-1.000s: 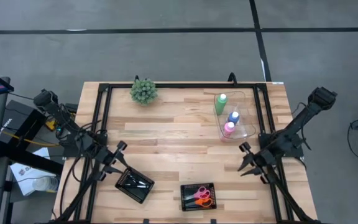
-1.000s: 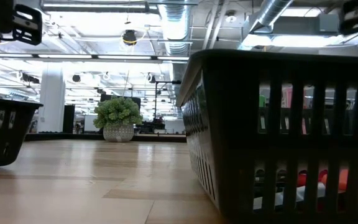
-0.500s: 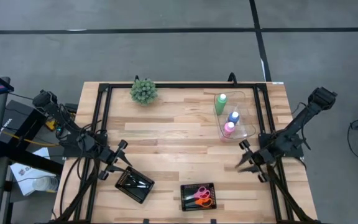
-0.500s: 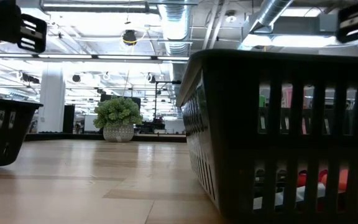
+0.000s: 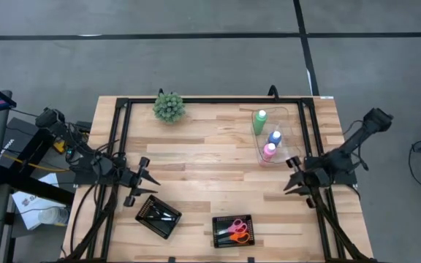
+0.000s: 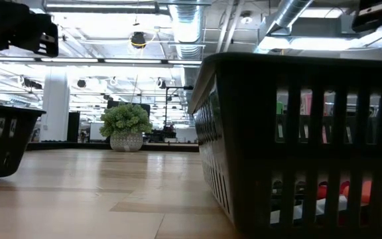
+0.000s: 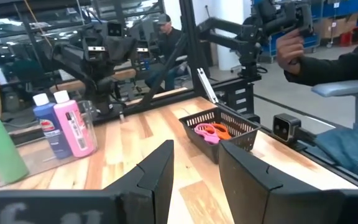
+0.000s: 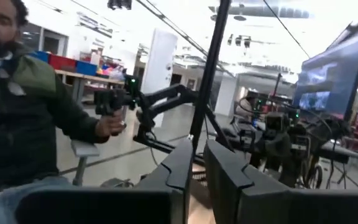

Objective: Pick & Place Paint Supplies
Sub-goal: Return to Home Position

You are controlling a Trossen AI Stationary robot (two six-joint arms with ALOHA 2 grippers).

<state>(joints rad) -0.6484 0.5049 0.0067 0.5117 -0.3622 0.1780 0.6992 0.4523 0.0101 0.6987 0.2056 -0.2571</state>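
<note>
Left gripper (image 5: 143, 181) above the worktop (image 5: 196, 168) near its left edge, just behind the left black bin (image 5: 142, 212); fingers (image 7: 157, 177) spread apart, nothing between them. Right gripper (image 5: 291, 177) over the right edge, near the front end of the clear tray (image 5: 292, 146); its fingers (image 8: 180, 168) seemingly parted by only a slim gap, though hard to judge, and empty.

Thin dark brushes (image 5: 161, 215) lying inside the left black bin, near the front-left corner. Pink and orange scissors (image 5: 234, 229) lying in a second black bin (image 5: 215, 232) at the middle of the front edge. Green bottle (image 5: 259, 121), blue bottle (image 5: 275, 136) and pink bottle (image 5: 269, 151) upright in a row in the clear tray, toward the back-right corner, white caps on.

Bushy green plant (image 5: 169, 107) by the back edge, left of centre. Beyond the table, a person (image 8: 30, 137) in a dark jacket, one hand on a dark handle.
</note>
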